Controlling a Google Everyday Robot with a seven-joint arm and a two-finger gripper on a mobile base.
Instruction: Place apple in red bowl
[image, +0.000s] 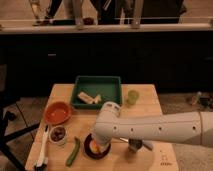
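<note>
Gripper at desk's front edge, down over dark bowl w/ apple in it, arm hides claw so can't tell open or closed; red bowl apart nr left edge, cucumber just left of dark bowl.

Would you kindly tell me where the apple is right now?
The apple sits in the dark bowl at the table's front edge, right of the cucumber, under the gripper.

The single camera is looking down from above and in front, seemingly mid-range, facing the wooden table and the gripper over the dark bowl.
</note>
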